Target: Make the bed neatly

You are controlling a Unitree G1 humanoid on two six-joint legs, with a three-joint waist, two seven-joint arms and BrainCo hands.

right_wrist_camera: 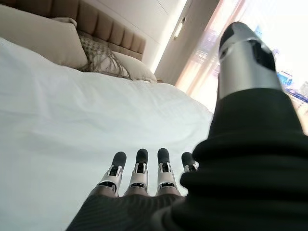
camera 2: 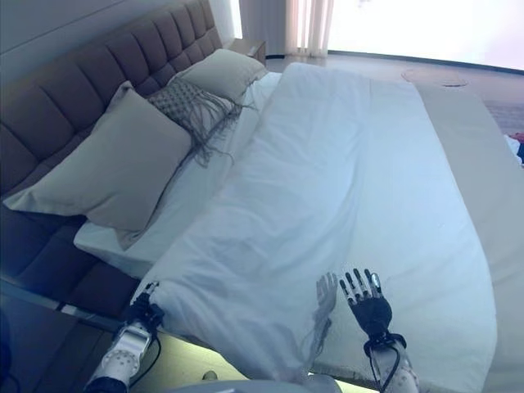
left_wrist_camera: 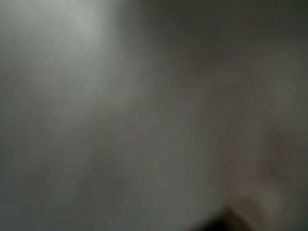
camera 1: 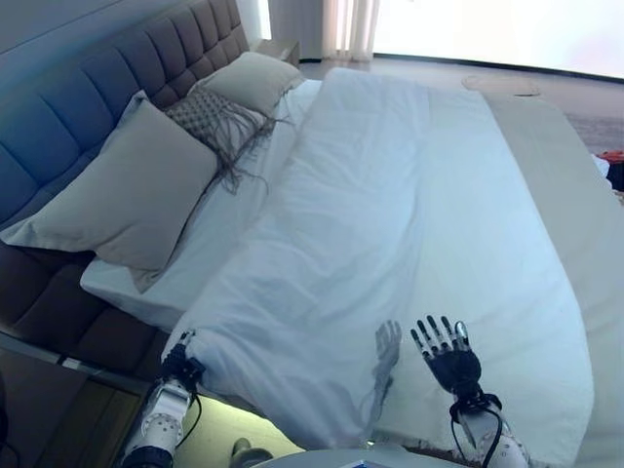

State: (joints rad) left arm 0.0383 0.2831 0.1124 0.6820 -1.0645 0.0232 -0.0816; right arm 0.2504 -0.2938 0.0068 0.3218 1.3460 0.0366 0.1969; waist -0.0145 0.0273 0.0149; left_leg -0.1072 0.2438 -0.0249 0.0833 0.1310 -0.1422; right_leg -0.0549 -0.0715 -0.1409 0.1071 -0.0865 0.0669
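Note:
A white duvet point(camera 1: 390, 214) covers most of the bed, with its near left corner hanging over the bed's edge. A strip of bare sheet point(camera 1: 210, 234) shows between the duvet and the pillows. My left hand point(camera 1: 181, 371) is at that hanging corner, its fingers hidden in the cloth; the left wrist view shows only pale cloth point(left_wrist_camera: 120, 96) from very close. My right hand point(camera 1: 450, 363) is open with straight fingers spread, just over the duvet near the bed's near edge, holding nothing. It also shows in the right wrist view point(right_wrist_camera: 139, 173).
A large beige pillow point(camera 1: 127, 190), a fringed patterned cushion point(camera 1: 214, 122) and a far pillow point(camera 1: 255, 80) lean against the tufted headboard point(camera 1: 88, 88). A beige spread point(camera 1: 575, 195) lies along the bed's right side. A nightstand point(camera 1: 278, 49) and curtains point(camera 1: 336, 24) stand beyond.

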